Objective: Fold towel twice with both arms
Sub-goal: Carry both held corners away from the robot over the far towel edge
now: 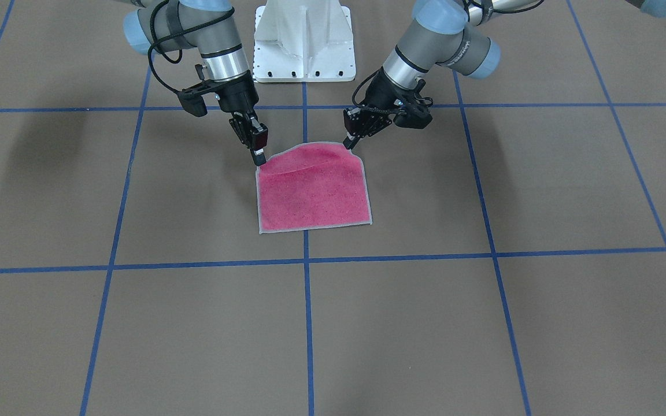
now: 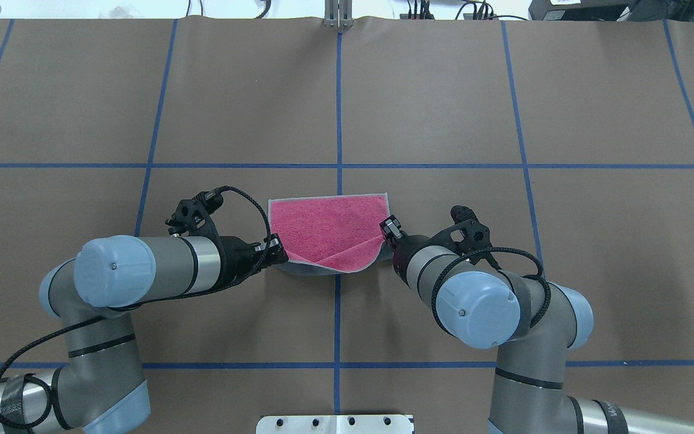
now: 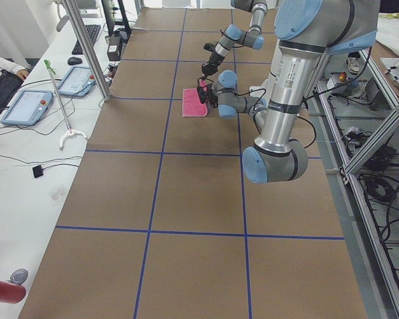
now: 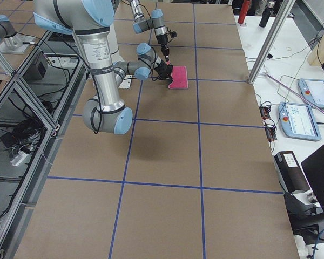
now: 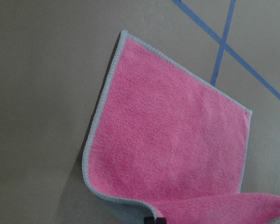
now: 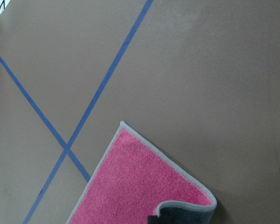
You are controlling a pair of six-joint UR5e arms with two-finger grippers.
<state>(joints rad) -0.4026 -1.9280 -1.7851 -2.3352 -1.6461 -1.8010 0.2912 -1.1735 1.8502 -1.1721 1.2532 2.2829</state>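
The towel (image 1: 313, 193) lies pink face up on the surface (image 1: 483, 323), across the middle blue tape line (image 1: 308, 300), i.e. between the two tools. Its edge far from the robot is flat on the surface. The edge near the robot is a little off the surface and sags in the middle. The left tool (image 1: 349, 143) is clenched on one near corner and the right tool (image 1: 259, 160) on the other, both w/ tips pointing down. In the right wrist view the held corner curls over and shows the dark grey face (image 6: 186, 215).
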